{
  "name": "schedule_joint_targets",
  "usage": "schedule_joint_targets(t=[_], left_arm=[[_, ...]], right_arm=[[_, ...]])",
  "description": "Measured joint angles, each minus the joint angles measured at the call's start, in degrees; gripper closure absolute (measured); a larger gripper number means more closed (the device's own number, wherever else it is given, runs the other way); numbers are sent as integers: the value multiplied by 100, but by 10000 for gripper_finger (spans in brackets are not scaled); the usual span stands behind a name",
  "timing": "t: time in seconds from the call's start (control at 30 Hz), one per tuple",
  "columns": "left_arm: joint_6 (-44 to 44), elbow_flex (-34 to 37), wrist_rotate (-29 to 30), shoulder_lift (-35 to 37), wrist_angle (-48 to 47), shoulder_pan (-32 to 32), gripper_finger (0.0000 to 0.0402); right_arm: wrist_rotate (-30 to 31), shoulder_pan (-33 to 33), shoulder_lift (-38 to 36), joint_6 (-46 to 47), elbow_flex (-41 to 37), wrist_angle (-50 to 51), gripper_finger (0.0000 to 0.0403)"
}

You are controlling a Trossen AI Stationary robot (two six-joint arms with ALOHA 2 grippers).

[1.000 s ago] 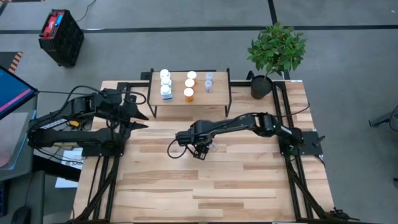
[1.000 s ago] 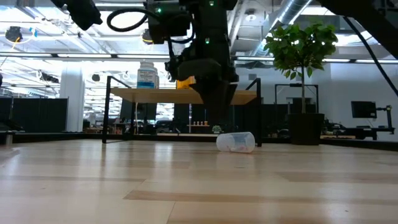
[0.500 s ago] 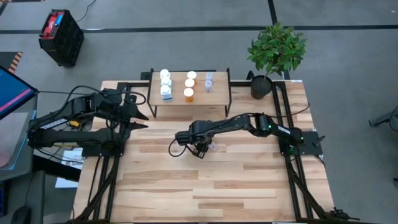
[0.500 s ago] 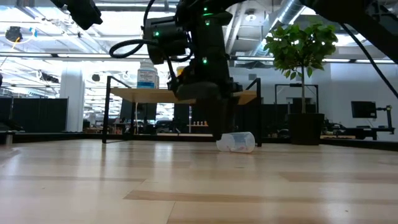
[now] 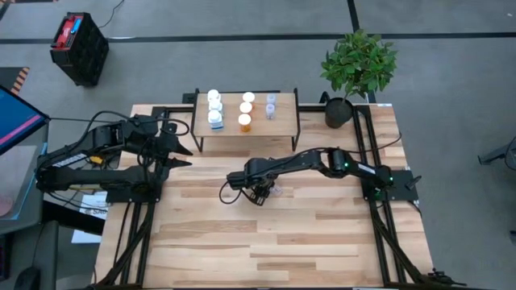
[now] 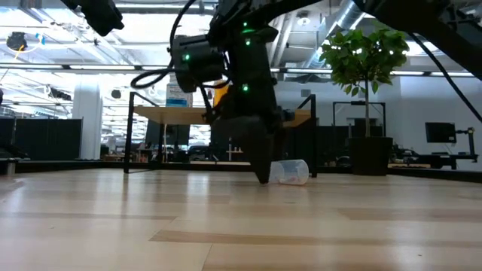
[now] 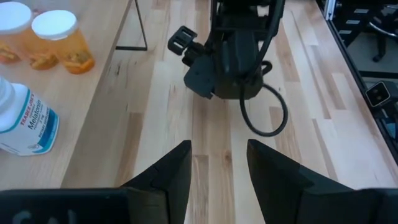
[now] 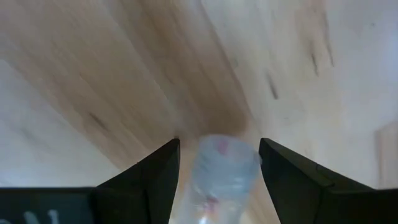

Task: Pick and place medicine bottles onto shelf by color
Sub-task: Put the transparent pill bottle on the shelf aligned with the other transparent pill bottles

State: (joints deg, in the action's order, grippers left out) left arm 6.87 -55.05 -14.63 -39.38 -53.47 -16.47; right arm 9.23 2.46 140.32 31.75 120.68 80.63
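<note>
right claw (image 8: 217,163) spread astride the fallen clear bluish cylindrical bottle (image 8: 221,168) near the low wooden shelf (image 5: 284,125), likely positioned to pinch it; left claw (image 7: 217,163) spread, waiting beside the shelf.

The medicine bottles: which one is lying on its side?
The clear bluish bottle on the tabletop, between the open fingers of the right pincer. The other bottles stand upright on the shelf.

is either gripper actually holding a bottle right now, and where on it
Nothing is held yet. The right gripper is open, its fingers on either side of the clear bottle lying on the table. The left gripper is empty.
</note>
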Motion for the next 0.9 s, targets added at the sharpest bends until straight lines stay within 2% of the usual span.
schedule_joint_targets(t=[0.23,0.6,0.73,0.9], left_arm=[[0,-2,1,2,-4,0,260],[0,-2,2,2,-4,0,260],[2,-2,2,1,-6,1,260],[31,-2,28,2,-9,2,260]], right_arm=[[5,0,-7,-3,0,-16,173],[0,17,-9,-9,0,16,289],[60,60,-23,-251,123,84,290],[786,227,-235,-1076,360,-3,283]])
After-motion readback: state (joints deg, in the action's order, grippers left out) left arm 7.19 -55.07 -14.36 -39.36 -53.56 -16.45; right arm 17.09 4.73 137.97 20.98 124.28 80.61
